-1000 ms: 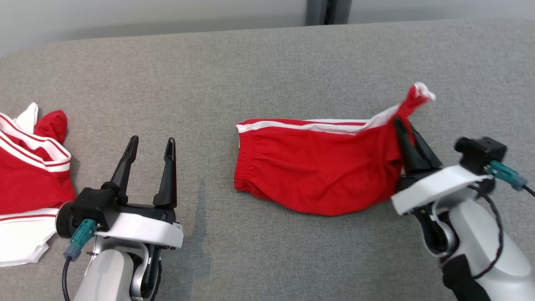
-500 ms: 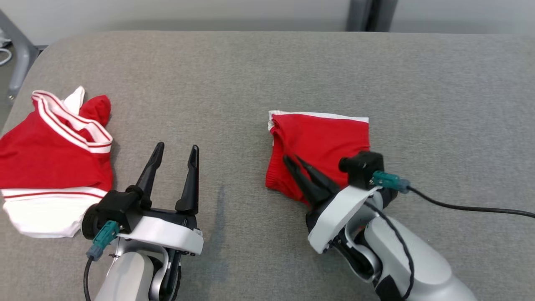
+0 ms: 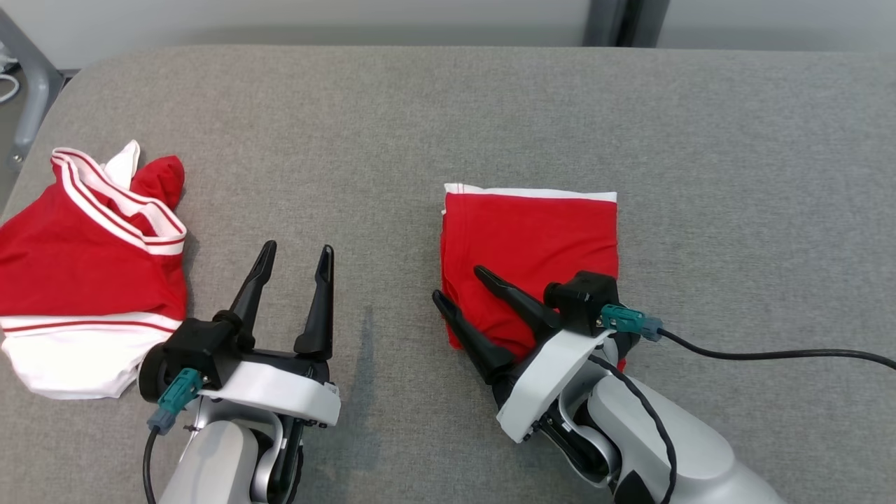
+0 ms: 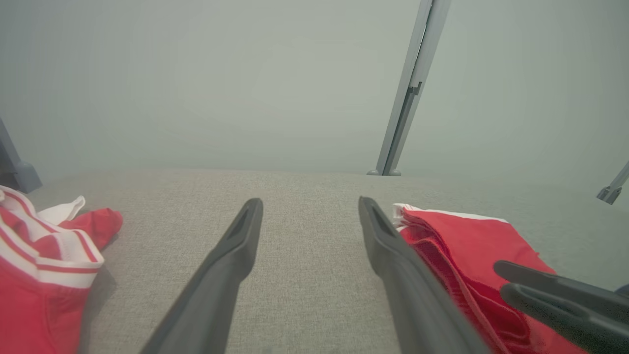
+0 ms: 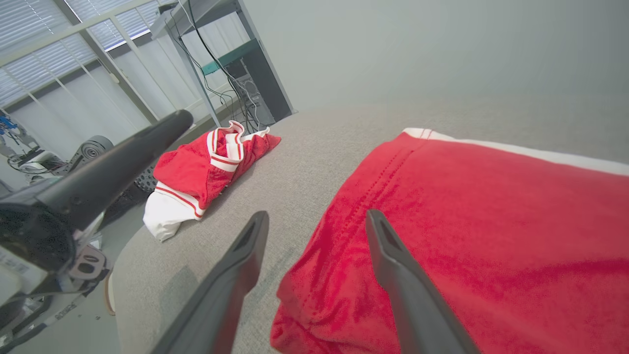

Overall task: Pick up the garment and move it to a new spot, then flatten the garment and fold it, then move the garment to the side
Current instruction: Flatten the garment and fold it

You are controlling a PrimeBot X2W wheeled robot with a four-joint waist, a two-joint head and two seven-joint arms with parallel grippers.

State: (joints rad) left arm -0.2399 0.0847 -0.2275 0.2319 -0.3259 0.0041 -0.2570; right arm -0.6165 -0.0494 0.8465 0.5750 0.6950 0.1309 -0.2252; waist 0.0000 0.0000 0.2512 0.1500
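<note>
Head view: right gripper (image 3: 458, 283) straddles garment (image 3: 532, 238) edge.

Folded garment (image 3: 532, 238) near edge hidden behind right claw (image 3: 458, 283).

surface (image 3: 448, 112): grey fabric | wall (image 4: 196, 73): pale grey | window (image 5: 34, 24): blinds, daylight

Left claw (image 3: 298, 247): two long, tapered matt-black fingers on a black block. White curved bracket (image 3: 273, 395) behind; teal plug (image 3: 175, 393) with a thin black lead; silver-grey forearm (image 3: 203, 462).

Right claw (image 3: 458, 282): same build. Black camera housing (image 3: 581, 297); second teal plug (image 3: 621, 318); black cable (image 3: 770, 355) running off right.
</note>
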